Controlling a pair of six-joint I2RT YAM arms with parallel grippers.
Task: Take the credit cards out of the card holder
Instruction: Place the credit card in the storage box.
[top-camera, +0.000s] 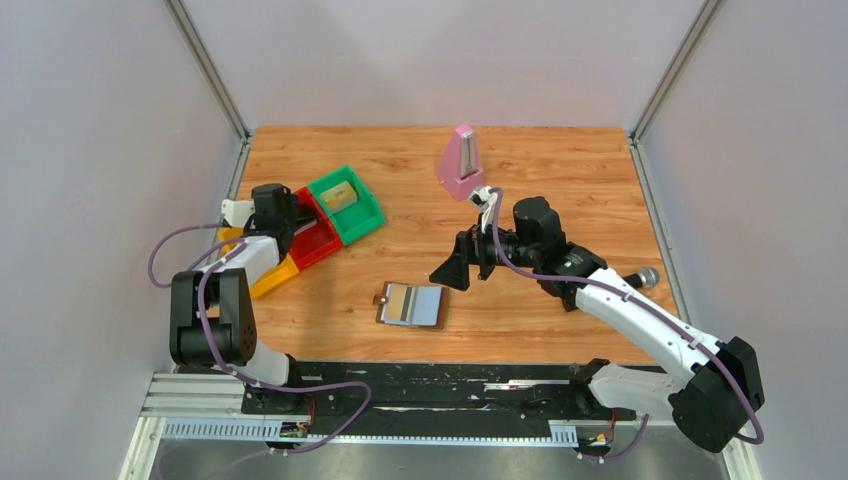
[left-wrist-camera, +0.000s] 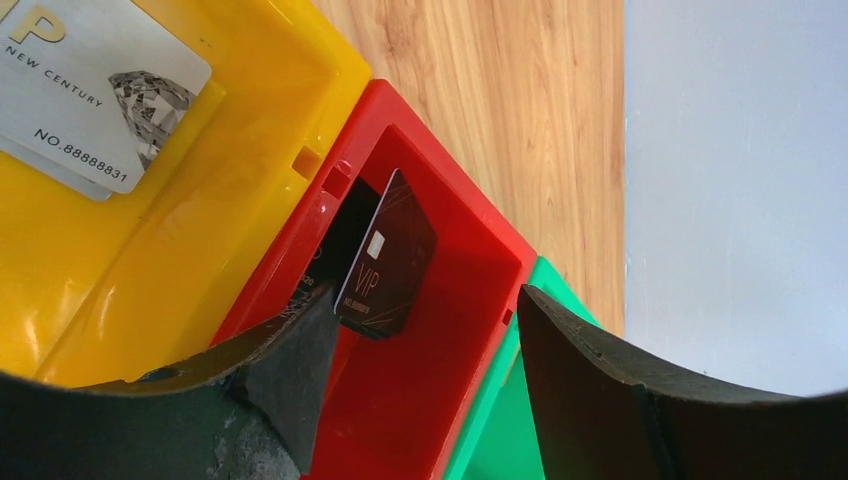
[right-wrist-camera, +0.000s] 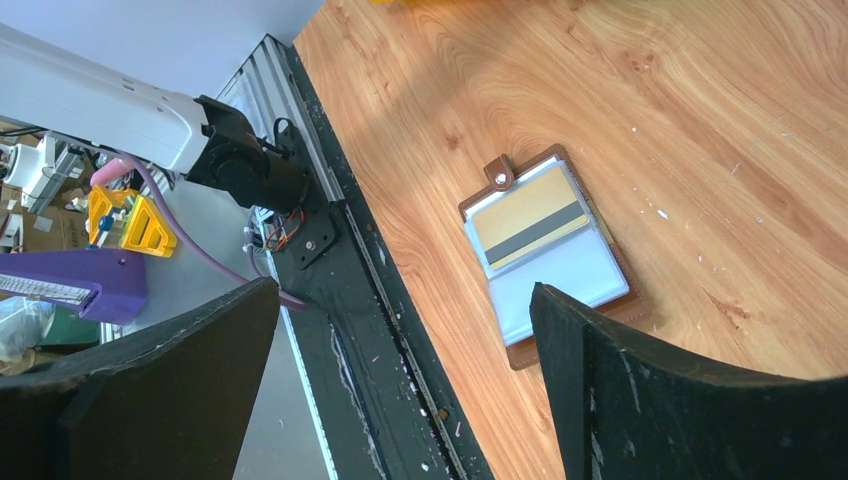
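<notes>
The card holder (top-camera: 412, 306) lies open on the table, grey-blue inside with a brown rim and clasp tab; it also shows in the right wrist view (right-wrist-camera: 560, 290). A gold-tan card (right-wrist-camera: 530, 221) with a dark stripe sits in its left pocket. My right gripper (top-camera: 458, 262) is open and empty, up and to the right of the holder (right-wrist-camera: 405, 290). My left gripper (left-wrist-camera: 425, 300) is open above the red tray (left-wrist-camera: 430, 400). A dark VIP card (left-wrist-camera: 386, 255) leans against that tray's wall, close to my left fingertip (left-wrist-camera: 305, 340). A silver card (left-wrist-camera: 90, 80) lies in the yellow tray (left-wrist-camera: 200, 230).
The red tray (top-camera: 312, 238), yellow tray (top-camera: 272, 277) and green tray (top-camera: 352, 208) stand together at the left; the green one holds a gold-tan card (top-camera: 338, 196). A pink metronome (top-camera: 460, 160) stands at the back. The black base rail (right-wrist-camera: 370, 330) runs along the near edge.
</notes>
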